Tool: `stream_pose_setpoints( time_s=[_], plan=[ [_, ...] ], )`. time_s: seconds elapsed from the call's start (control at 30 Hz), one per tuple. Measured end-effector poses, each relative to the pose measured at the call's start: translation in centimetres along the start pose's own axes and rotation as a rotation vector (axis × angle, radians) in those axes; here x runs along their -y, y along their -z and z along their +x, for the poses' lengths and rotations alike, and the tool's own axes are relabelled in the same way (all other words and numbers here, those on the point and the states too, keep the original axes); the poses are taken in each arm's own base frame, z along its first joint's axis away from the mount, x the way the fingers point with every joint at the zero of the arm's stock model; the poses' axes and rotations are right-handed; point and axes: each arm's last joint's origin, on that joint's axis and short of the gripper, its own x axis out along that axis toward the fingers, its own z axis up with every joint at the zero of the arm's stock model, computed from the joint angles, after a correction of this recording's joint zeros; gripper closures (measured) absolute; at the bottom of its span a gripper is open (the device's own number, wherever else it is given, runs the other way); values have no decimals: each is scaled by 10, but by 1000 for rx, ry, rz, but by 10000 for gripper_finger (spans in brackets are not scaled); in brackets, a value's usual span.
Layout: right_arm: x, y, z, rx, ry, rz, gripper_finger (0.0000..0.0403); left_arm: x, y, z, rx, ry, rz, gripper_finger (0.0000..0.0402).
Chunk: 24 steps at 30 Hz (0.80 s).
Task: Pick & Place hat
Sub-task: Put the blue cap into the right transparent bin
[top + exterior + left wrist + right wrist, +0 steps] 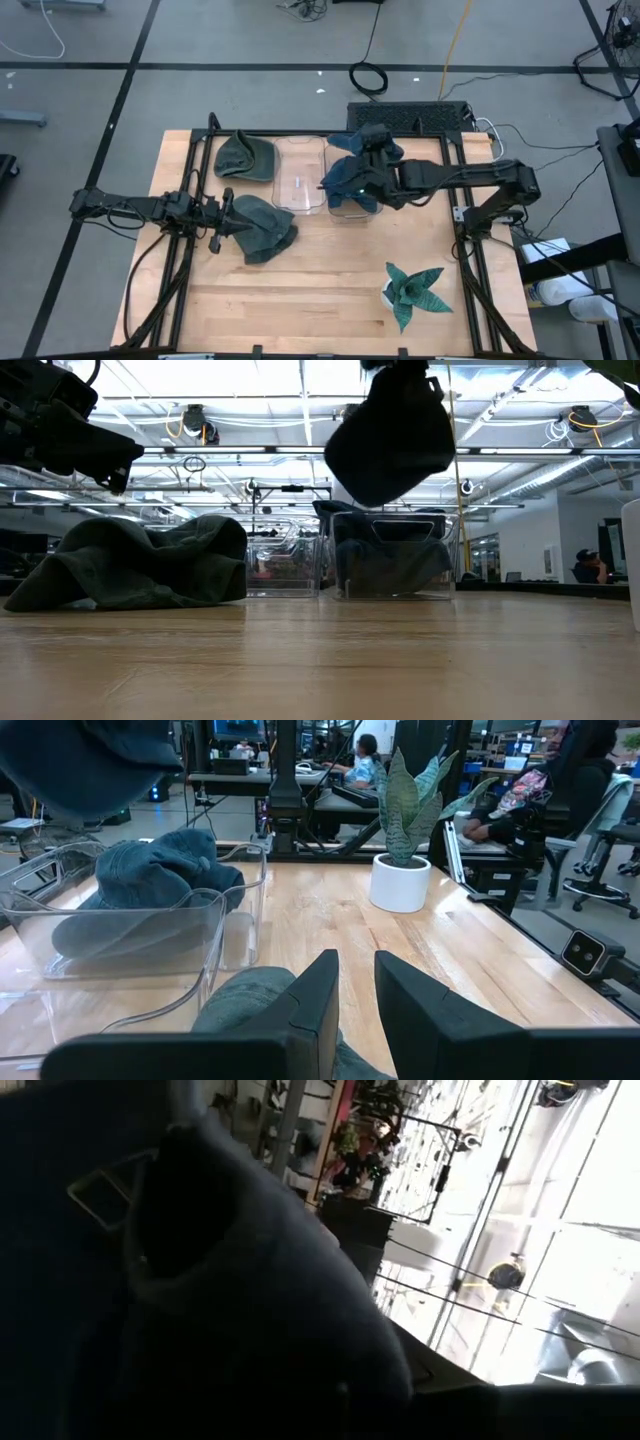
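Observation:
A dark blue hat (343,178) hangs from my right gripper (360,180) above the right clear bin (352,212). In the low view the hat (390,435) is clear of the bin (390,555), where other blue hats (160,870) lie. A dark green hat (265,228) lies crumpled on the table (140,565). My left gripper (236,215) hovers at its left edge, raised above it (112,460), with a narrow gap between its fingers (357,985). A second green hat (245,155) lies by the far edge. My right gripper is shut on the dark blue hat, whose cloth (250,1310) covers the left and lower part of the right wrist view and hides the fingers. Which part it has cannot be told. The hat hangs below the gripper, bunched and lifted clear above the right bin.
An empty clear bin (300,175) stands left of the filled one. A potted plant (412,290) in a white pot stands near the table's right near corner. Bare wood lies along the near edge. People sit at desks beyond the table (365,755).

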Motion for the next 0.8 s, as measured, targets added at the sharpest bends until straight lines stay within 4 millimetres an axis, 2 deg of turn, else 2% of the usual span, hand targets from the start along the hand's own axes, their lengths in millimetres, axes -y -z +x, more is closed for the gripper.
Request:
stream_pose_setpoints(
  time_s=[0.23, 0.43, 0.63, 0.8],
  plan=[
    [-26, -15, 8, -34, -26, -43, 403, 0, 0, 0, 0, 0, 0, 325],
    [-44, -20, 19, -143, 37, -79, 403, 0, 0, 0, 0, 0, 0, 325],
    [-61, -34, 23, -112, -24, -19, 403, 0, 0, 0, 0, 0, 0, 325],
    [-78, -49, 23, -66, -104, -36, 403, 0, 0, 0, -1, 0, 0, 325]
  ],
)
